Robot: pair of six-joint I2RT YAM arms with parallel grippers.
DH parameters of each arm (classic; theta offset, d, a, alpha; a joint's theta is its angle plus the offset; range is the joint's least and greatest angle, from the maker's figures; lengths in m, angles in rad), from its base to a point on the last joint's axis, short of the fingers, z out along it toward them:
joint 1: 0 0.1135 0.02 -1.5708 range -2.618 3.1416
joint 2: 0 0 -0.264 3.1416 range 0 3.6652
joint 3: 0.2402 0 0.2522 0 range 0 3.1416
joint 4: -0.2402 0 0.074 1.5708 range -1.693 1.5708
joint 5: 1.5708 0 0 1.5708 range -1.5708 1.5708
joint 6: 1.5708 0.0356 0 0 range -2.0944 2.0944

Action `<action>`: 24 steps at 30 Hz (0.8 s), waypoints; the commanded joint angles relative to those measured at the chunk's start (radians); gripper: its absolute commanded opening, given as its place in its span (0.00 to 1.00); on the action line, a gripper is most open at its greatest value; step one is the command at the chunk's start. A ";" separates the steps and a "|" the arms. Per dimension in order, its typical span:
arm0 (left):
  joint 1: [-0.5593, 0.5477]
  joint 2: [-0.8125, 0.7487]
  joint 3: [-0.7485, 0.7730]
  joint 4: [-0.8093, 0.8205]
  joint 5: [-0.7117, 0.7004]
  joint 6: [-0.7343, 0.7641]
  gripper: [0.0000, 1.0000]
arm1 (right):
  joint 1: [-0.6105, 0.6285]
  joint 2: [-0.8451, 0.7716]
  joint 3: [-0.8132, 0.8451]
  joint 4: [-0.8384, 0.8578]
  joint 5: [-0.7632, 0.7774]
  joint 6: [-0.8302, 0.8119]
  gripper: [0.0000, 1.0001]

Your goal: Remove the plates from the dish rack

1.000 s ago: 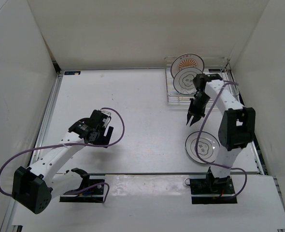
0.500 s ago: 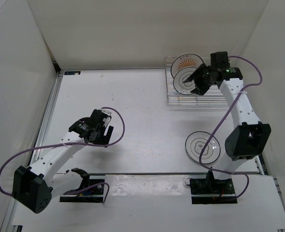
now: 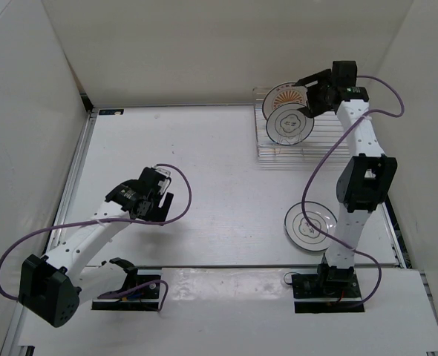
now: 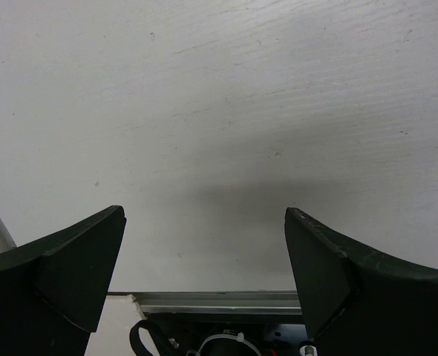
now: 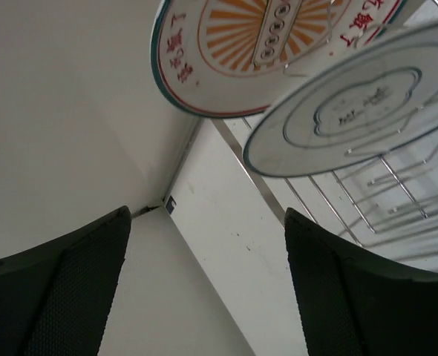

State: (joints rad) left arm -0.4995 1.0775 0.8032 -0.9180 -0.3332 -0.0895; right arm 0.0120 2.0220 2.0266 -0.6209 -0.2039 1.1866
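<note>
The dish rack (image 3: 271, 153) is noted at the far right of the table (image 3: 204, 141), close to the back wall (image 3: 204, 52). Two plates are held upright in it, one behind the other. The sunburst plate (image 3: 282, 95) is at the back, its orange rays and red lettering seen in the right wrist view. A black-ringed plate (image 3: 287, 127) is set just in front of it, overlapping its lower edge in the top view. A third plate (image 3: 302, 222), also black-ringed, is found lying flat on the table near the right arm's lower links, well apart from the rack and partly hidden by that arm. The right gripper (image 3: 306, 98) is held at the rack, just beside the upper right edges of the two racked plates. Its jaws are spread wide and nothing is gripped between them. Whether either plate is touched cannot be told. The left gripper (image 4: 204, 211) is recorded above bare table on the left side, well away from rack and plates. Its jaws are likewise spread wide, with the table surface and its edge seen between the fingers (image 4: 63, 274).
</note>
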 commanded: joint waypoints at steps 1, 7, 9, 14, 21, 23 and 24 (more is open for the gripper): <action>-0.002 0.004 0.042 -0.008 -0.047 0.011 1.00 | 0.000 0.073 0.104 0.058 0.034 0.102 0.87; -0.002 0.016 0.051 -0.022 -0.081 0.013 1.00 | -0.053 0.182 0.084 0.070 -0.015 0.168 0.81; -0.002 0.038 0.063 -0.039 -0.079 0.004 1.00 | -0.057 0.207 0.075 0.082 -0.022 0.183 0.81; -0.002 0.059 0.067 -0.048 -0.095 0.005 1.00 | -0.070 0.254 0.096 0.125 -0.020 0.205 0.79; -0.002 0.087 0.077 -0.045 -0.113 0.000 1.00 | -0.080 0.334 0.103 0.158 -0.172 0.248 0.62; -0.002 0.088 0.079 -0.045 -0.112 -0.001 1.00 | -0.080 0.328 0.078 0.159 -0.181 0.237 0.62; -0.004 0.091 0.077 -0.042 -0.113 -0.001 1.00 | -0.080 0.319 0.058 0.156 -0.198 0.231 0.62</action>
State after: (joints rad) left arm -0.4995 1.1698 0.8429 -0.9668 -0.4244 -0.0830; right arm -0.0711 2.3203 2.0995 -0.5125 -0.3485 1.4158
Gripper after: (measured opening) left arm 0.990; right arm 0.626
